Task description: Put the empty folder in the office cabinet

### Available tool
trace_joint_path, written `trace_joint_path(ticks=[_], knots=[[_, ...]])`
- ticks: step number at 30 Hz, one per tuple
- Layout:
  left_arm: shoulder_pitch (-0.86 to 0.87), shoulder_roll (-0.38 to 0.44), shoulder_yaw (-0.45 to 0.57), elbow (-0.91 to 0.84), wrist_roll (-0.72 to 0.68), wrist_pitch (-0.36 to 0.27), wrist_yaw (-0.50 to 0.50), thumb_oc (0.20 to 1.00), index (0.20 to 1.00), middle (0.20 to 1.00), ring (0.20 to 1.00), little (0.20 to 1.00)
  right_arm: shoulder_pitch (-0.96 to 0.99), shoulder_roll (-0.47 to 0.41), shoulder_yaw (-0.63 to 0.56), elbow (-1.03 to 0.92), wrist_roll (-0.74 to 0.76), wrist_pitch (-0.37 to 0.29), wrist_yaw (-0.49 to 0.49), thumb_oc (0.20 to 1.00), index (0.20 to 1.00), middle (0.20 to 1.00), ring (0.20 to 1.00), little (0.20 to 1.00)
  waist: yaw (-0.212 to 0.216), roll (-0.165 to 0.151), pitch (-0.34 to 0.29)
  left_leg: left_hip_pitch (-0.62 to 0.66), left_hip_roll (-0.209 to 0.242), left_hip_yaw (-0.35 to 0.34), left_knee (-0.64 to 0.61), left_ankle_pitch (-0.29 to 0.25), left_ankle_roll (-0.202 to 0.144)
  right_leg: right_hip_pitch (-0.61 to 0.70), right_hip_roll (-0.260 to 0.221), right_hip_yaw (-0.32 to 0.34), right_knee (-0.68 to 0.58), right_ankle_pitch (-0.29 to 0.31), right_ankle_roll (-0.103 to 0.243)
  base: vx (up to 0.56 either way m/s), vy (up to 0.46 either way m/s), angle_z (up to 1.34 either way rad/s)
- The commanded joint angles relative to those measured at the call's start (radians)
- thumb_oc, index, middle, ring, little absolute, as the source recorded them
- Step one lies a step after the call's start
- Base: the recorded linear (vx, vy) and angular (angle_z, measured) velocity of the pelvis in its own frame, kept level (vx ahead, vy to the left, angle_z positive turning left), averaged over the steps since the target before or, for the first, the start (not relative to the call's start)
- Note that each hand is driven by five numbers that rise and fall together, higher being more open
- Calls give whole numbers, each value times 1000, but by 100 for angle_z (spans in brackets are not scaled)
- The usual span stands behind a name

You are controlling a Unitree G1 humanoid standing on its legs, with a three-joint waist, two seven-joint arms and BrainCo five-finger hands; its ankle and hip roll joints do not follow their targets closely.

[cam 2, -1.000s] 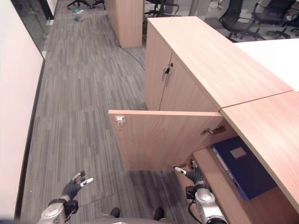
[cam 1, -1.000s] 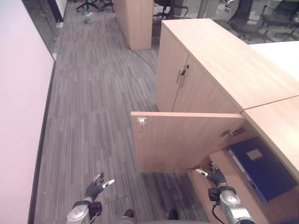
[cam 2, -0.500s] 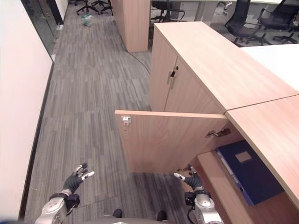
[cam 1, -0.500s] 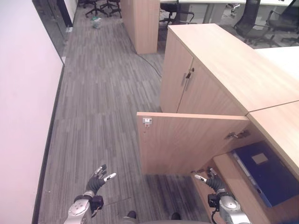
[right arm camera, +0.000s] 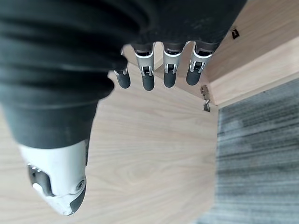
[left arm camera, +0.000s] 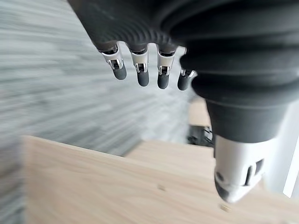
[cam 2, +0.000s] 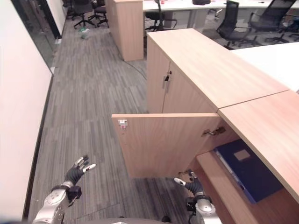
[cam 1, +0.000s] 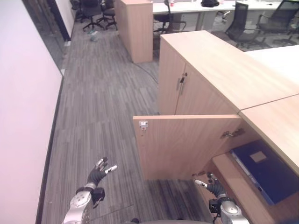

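Hovering over the grey floor (cam 1: 93, 116), left hand (cam 1: 97, 175) with fingers spread, empty. Swung open, cabinet door (cam 1: 187, 144). Near its lower edge, right hand (cam 1: 214, 187), fingers relaxed, empty. Lying flat inside the cabinet (cam 1: 280, 130), dark blue folder (cam 1: 261, 168) with pale label, unmoved since a second ago; left hand has risen, right hand barely shifted.

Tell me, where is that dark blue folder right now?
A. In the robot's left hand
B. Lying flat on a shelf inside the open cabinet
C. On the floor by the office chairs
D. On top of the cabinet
B: the blue folder lies flat on a shelf behind the open cabinet door, while the left hand and right hand both hang open and hold nothing.
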Motion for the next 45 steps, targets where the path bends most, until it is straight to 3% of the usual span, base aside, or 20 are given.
trace_joint_path(ticks=[1,8,25,32,38,41,42,43,45], knots=[[-125,66,-22,-4,-31,-64,9,1000,1000,1000,1000,1000,-25,-16,17,-9,-22,-22,14,1000,1000,1000,1000,1000,-10,-14,-3,-11,-16,81,12,-41,11,17,-88,12,85,-96,94,17,16,-19],[-280,104,-101,3,-15,-71,6,1000,1000,1000,1000,1000,-23,-21,49,0,-25,-15,36,1000,1000,1000,1000,1000,-55,-19,-11,6,-12,126,12,-53,11,-2,-91,54,90,-79,105,10,12,-19],[-514,95,-288,121,72,-50,-26,1000,1000,1000,1000,1000,-43,-41,81,22,-26,-4,54,1000,1000,1000,1000,1000,-124,-34,-12,33,-9,199,12,-72,18,-43,-86,123,112,-63,127,19,17,-15],[-454,65,-300,57,73,-54,-46,1000,1000,1000,1000,1000,-38,-38,59,44,-30,0,50,1000,1000,1000,1000,1000,-116,-39,-6,35,-12,198,12,-78,23,-47,-89,116,122,-63,130,3,2,0],[-260,85,-288,-138,45,-45,-120,1000,1000,1000,1000,1000,-33,-17,-6,45,-13,6,44,1000,1000,1000,1000,1000,-87,-37,13,25,-24,185,12,-79,34,-52,-103,99,134,-61,133,-13,30,0],[-213,104,-279,-180,33,-38,-143,1000,1000,1000,1000,1000,-64,-14,-17,43,-17,11,35,1000,1000,1000,1000,1000,-70,-34,42,6,-27,205,12,-74,38,-89,-114,92,141,-29,144,-177,-4,-5],[-162,134,-257,-227,-10,-34,-169,1000,1000,1000,1000,1000,-104,-12,-22,32,-12,9,24,1000,1000,1000,1000,1000,-51,-25,67,-27,-19,244,12,-61,35,-127,-142,55,147,35,166,-238,-78,-28],[-139,146,-250,-245,-25,-31,-179,1000,1000,1000,1000,1000,-121,-7,-21,36,-6,7,18,1000,1000,1000,1000,1000,-43,-19,72,-43,-12,259,12,-52,34,-139,-155,43,154,56,172,-296,-71,-66],[-114,156,-241,-264,-41,-26,-189,1000,1000,1000,1000,1000,-137,-2,-22,42,3,7,15,1000,1000,1000,1000,1000,-35,-11,79,-52,-10,273,12,-44,33,-157,-168,35,173,67,172,-132,11,-100]])
